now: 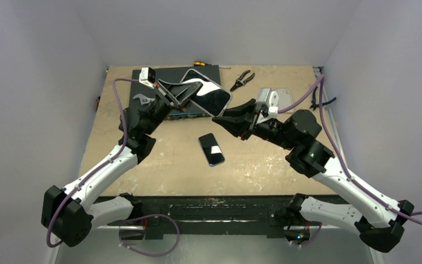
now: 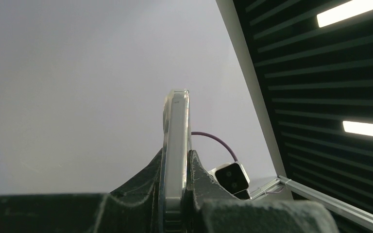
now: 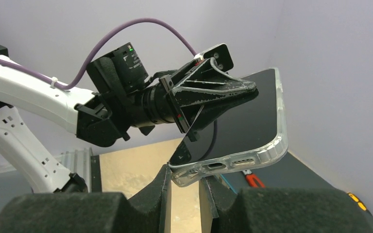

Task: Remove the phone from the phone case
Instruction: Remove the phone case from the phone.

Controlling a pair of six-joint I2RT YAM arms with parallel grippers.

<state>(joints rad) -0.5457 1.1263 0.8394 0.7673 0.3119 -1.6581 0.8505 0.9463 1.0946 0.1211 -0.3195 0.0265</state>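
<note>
The phone (image 1: 213, 99), dark screen up, sits in a clear phone case (image 3: 273, 148) and is held tilted in the air over the back of the table. My left gripper (image 1: 189, 91) is shut on its far end; in the left wrist view the case's edge (image 2: 176, 126) runs straight up between the fingers (image 2: 145, 177). My right gripper (image 3: 184, 172) comes from the right, and its fingertips close on the case's near bottom corner beside the charging port. In the top view the right gripper (image 1: 220, 117) meets the case's lower corner.
A second dark phone (image 1: 211, 149) lies flat mid-table below the held one. A dark mat (image 1: 162, 74) lies at the back, with pliers (image 1: 242, 80), a screwdriver (image 1: 204, 64), a wrench (image 1: 141, 99) and an empty clear phone case (image 1: 277, 94) around it.
</note>
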